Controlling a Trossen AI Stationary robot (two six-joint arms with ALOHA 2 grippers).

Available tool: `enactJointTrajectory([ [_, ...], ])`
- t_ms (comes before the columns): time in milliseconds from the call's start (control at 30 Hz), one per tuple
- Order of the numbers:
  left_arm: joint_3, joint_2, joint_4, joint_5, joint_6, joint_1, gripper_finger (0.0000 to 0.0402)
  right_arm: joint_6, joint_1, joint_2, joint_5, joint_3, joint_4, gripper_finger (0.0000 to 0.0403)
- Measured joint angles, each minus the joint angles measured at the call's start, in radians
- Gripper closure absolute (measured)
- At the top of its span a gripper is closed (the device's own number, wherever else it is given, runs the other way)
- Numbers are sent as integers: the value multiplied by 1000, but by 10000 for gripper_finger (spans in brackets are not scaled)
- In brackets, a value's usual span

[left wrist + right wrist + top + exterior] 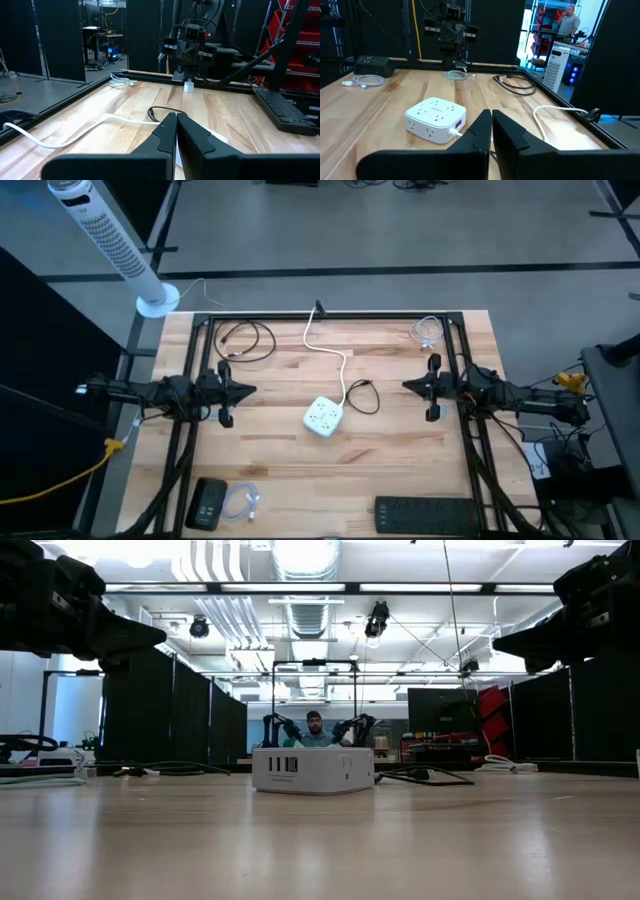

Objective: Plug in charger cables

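While both end effectors hover shut, the black charger cable lies loosely coiled, pointing nowhere clear.

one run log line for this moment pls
phase: not started | left claw: shut, empty, above table left of socket cube | right claw: shut, empty, right of cube | charger cables: coiled, unplugged

Wooden table, black-framed. White socket cube at centre, thick white cord running to far edge. Black power strip at near right corner. White tower fan on floor beyond left corner.
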Motion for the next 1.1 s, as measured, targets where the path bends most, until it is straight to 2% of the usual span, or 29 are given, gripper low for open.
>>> enactJointTrajectory([
  [233, 0, 0, 0, 0, 0, 0, 402, -1, 0, 0, 0, 0, 0, 403],
  [400, 0, 0, 0, 0, 0, 0, 402, -101, 0, 0, -1, 0, 30, 403],
  [533, 0, 0, 0, 0, 0, 0, 402, -122, 0, 0, -1, 0, 24, 403],
  [767, 0, 0, 0, 0, 0, 0, 402, -96, 0, 0, -1, 0, 28, 403],
  [967, 0, 0, 0, 0, 0, 0, 402, 36, 0, 0, -1, 0, 7, 403],
  [1100, 0, 0, 0, 0, 0, 0, 402, 67, 0, 13, 2, 0, 1, 403],
])
